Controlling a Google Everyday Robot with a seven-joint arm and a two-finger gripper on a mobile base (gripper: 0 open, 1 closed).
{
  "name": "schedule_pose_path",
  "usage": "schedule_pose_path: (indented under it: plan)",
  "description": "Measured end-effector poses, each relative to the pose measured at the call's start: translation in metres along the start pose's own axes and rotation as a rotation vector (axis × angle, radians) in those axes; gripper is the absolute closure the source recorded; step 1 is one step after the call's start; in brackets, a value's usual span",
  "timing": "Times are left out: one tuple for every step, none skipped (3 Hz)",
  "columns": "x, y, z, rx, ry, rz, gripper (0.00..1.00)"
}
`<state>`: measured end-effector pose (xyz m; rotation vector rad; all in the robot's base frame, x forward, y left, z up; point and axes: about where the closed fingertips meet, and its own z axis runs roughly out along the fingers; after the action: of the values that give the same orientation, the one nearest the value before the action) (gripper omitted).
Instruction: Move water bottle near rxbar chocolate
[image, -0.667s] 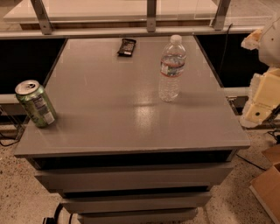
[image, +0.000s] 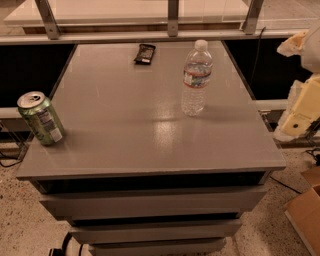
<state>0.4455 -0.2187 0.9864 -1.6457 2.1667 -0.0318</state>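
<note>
The water bottle stands upright on the right half of the grey table; it is clear, with a white cap and a white, red and green label band. The rxbar chocolate, a small flat dark wrapper, lies near the table's far edge, to the left of and behind the bottle, about a bottle's height away. My gripper shows as pale cream parts at the right edge of the view, off the table's right side, apart from the bottle and touching nothing on the table.
A green soda can stands at the table's left edge near the front. A railing with metal posts runs behind the table. Drawers sit below the top. A cardboard box lies on the floor at the right.
</note>
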Motion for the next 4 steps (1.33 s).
schedule_pose_path:
  plan:
    - [0.025,-0.031,0.014,0.009,-0.189,0.095,0.00]
    - [0.037,-0.062,0.031,0.013,-0.376,0.159,0.00]
    - [0.035,-0.083,0.048,0.015,-0.537,0.194,0.00]
    - [0.017,-0.093,0.064,-0.010,-0.661,0.196,0.00]
